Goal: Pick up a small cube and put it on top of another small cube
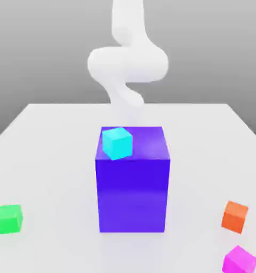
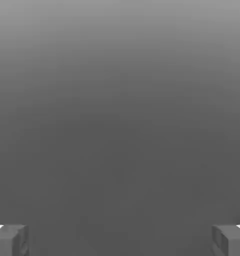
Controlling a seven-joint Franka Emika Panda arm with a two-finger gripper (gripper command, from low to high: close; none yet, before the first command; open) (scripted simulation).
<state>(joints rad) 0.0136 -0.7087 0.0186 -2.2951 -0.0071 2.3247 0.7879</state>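
Magenta cube [image 1: 239,261] near orange cube [image 1: 235,216]

I'm looking at a plain white table [image 1: 50,154] that spreads wide toward the exterior camera and narrows to a straight far edge. Its surface is smooth and matte, with no marks or seams that I can make out. Behind that edge I see a flat grey backdrop [image 1: 39,48], lighter near the top and evenly toned, with no corners, windows or furniture lines to read. Light comes across soft and even; I see only faint, pale shading on the tabletop. In the hand view I get a grey field, paler at one edge and deepening gradually toward the other.
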